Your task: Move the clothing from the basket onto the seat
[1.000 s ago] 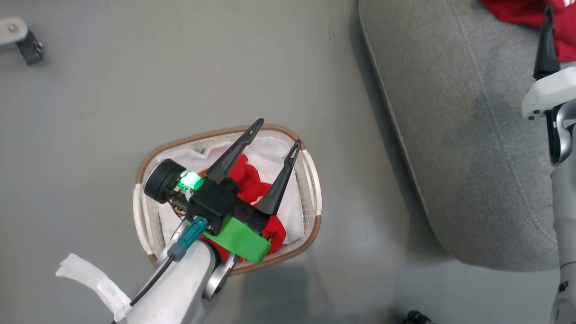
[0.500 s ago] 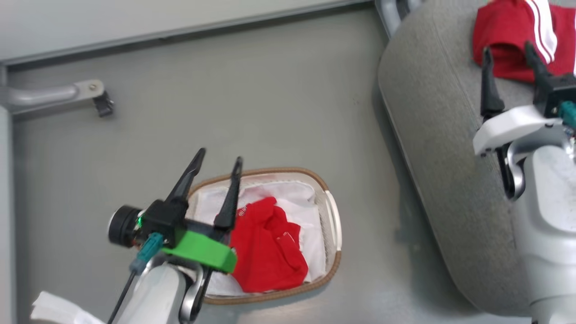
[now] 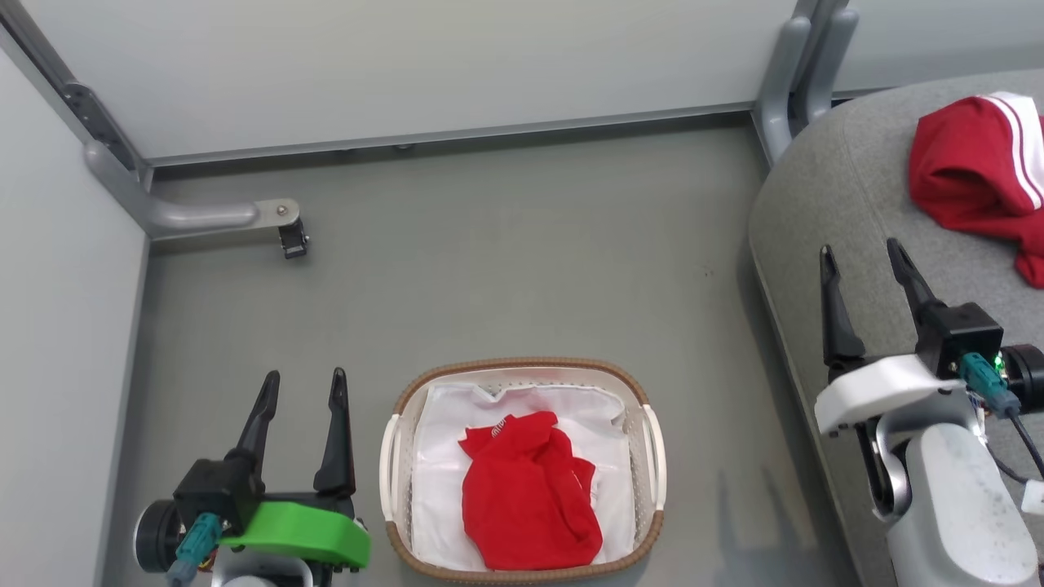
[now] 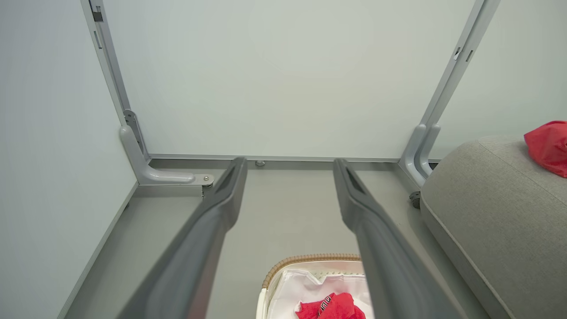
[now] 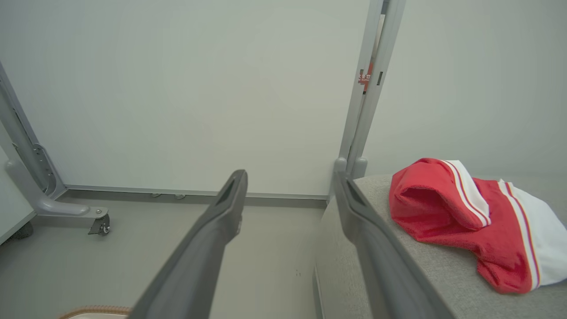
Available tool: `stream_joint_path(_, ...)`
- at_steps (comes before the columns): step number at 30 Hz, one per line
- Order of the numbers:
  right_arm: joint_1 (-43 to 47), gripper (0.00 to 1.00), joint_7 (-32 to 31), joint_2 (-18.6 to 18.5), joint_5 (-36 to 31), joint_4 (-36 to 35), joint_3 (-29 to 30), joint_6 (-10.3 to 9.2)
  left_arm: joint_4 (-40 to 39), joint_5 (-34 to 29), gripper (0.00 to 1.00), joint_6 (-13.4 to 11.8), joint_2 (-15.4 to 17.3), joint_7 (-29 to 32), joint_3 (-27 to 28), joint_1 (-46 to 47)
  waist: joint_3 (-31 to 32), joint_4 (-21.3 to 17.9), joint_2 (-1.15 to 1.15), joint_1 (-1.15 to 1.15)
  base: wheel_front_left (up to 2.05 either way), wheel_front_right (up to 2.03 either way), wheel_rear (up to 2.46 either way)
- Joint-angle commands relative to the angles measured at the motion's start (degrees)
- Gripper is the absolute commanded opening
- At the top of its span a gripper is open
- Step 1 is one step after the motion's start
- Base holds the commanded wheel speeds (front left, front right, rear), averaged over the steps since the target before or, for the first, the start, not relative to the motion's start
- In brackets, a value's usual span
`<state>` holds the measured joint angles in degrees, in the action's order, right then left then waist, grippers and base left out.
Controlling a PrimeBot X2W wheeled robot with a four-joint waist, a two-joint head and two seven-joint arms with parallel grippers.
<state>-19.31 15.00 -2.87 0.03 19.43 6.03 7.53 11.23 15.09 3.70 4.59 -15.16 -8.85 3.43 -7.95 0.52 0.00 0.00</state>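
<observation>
One garment is seen in the basket beside the spread left fingers. A striped garment is laid on the seat past the spread right fingers.

Pale grey partition panels wall in a smooth grey floor; grey metal posts stand on feet, one castered.

Plain pale partition panels on grey wheeled metal feet are enclosing a bare grey floor, so this is looking like a lab booth.
</observation>
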Motion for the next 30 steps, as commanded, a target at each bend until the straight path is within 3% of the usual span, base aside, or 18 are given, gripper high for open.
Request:
stream_joint_path(1,2.4,1.0,0.3,-0.1,0.8,-1.1,-0.3,-0.08,-0.3,0.3,1.0,0.4,-0.3,0.0,0.9,-1.7,2.2,1.9,0.0,0.0,0.0,0.0,0.0)
stream_joint_path(14,14.2,1.0,0.3,-0.2,7.4,-7.0,-6.7,-0.08,-0.8,-0.5,1.0,1.4,-1.5,0.0,4.6,-6.7,5.2,2.4,0.0,0.0,0.0,0.0,0.0)
stream_joint_path(30,15.6,1.0,0.3,-0.1,8.6,-7.2,-7.6,-0.08,-0.9,0.9,1.0,1.0,-1.7,0.0,4.2,-8.6,6.1,1.5,0.0,0.0,0.0,0.0,0.0)
